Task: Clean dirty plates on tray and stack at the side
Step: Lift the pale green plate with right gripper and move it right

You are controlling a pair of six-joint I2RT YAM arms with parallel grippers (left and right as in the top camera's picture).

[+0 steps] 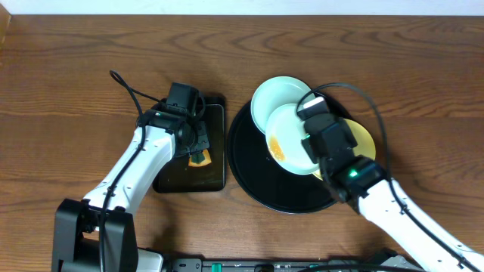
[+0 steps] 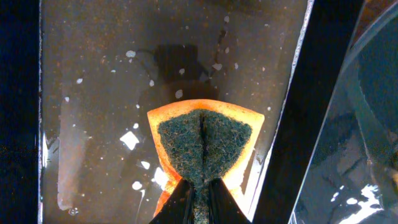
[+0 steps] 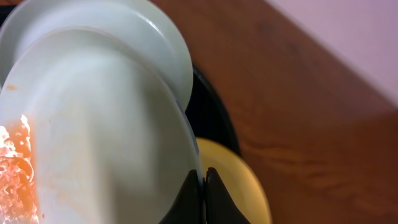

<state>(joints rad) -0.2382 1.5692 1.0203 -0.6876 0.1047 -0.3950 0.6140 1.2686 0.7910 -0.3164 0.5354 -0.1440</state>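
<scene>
A stained plate (image 1: pixel 286 132) is gripped face up over the tray (image 1: pixel 255 175) by the right pincer (image 3: pixel 202 180). A sponge (image 2: pixel 204 140) is pinched by the left pincer (image 2: pixel 199 190).

tray (image 1: pixel 253 162) glossy black | plates (image 1: pixel 276 98) smooth | table (image 1: pixel 76 60) wood | sponge (image 2: pixel 202 146) rough fibre

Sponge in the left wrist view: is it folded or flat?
Folded. The left pincer squeezes the sponge and a crease runs down its green face.

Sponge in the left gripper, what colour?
Orange sponge with dark green scouring face; best in left wrist view.
</scene>
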